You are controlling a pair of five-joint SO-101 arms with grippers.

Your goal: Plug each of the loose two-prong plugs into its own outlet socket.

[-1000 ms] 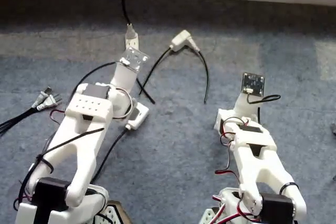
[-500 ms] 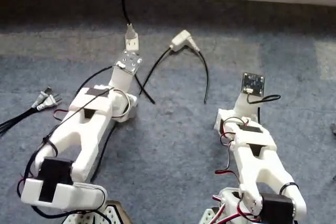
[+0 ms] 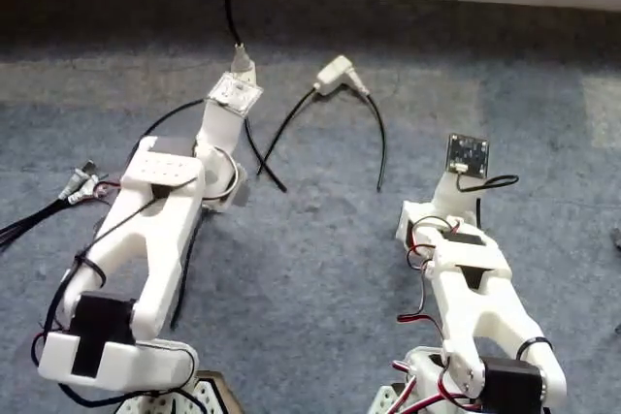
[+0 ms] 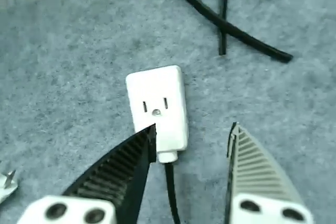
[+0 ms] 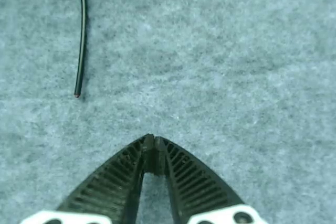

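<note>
**Two arms, one socket, loose plugs on grey carpet**

Grey carpet [image 3: 320, 239]: bears all items.
Left arm [image 3: 155, 230]: stretched toward the far wall. Left gripper [image 4: 192, 128] is spread wide and empty, one fingertip over the cord end of the white outlet socket [image 4: 157, 106].
Right arm [image 3: 475, 278]: right gripper [image 5: 155, 145] is clenched on nothing, above bare carpet.
Black cables [image 4: 226, 24]: crossed just beyond the socket.
Two-prong plugs [image 3: 82, 181]: apparently two, lying well left of the left arm.

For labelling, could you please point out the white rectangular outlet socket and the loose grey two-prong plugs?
white rectangular outlet socket [image 4: 156, 98], left wrist view, on its slotted face.
loose grey two-prong plugs [image 3: 76, 184], high view, on the plug bodies.
</note>
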